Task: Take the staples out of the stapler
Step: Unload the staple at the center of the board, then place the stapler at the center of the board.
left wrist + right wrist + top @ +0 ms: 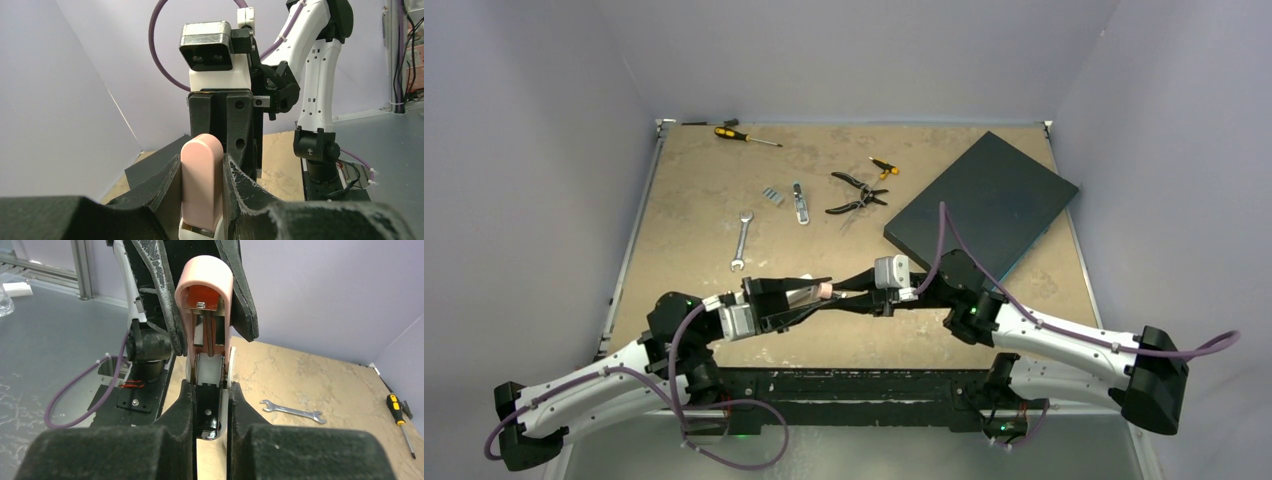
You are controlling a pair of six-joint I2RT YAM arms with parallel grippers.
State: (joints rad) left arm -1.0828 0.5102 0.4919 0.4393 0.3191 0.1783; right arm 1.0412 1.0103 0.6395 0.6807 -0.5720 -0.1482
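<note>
Inspector: Right gripper (210, 410) first. Its two black fingers (175, 425) are drawn in against the black-and-white lower part of the stapler (205, 285), one on each side, gripping it.

Clerk: And the other end?

Inspector: Left gripper (201, 167) is closed on the pink top. Its fingers (245, 187) press both flanks of the rounded cap. The stapler hangs between the two grippers, above the near part of the table (694, 190) and clear of its surface.

Clerk: Is it open?

Inspector: In the right wrist view the pink lid stands apart from the lower tray, with red lining and metal parts exposed. Whether any strip sits inside, I cannot tell.

Clerk: Where are the staples?

Inspector: Staples (772, 195) lie on the table, left of centre toward the far side, well apart from both grippers. They are a few grey ribbed strips side by side. Just beside them, to the right, lies a small metal piece (799, 203). A wrench (740, 242) lies between them and the left gripper.

Clerk: Anything else?

Inspector: Pliers (856, 193) lie mid-table with handles spread. A small screwdriver (884, 167) lies just beyond them, and a longer screwdriver (742, 135) lies at the far edge. A dark board (984, 195) sits askew on the right.
</note>
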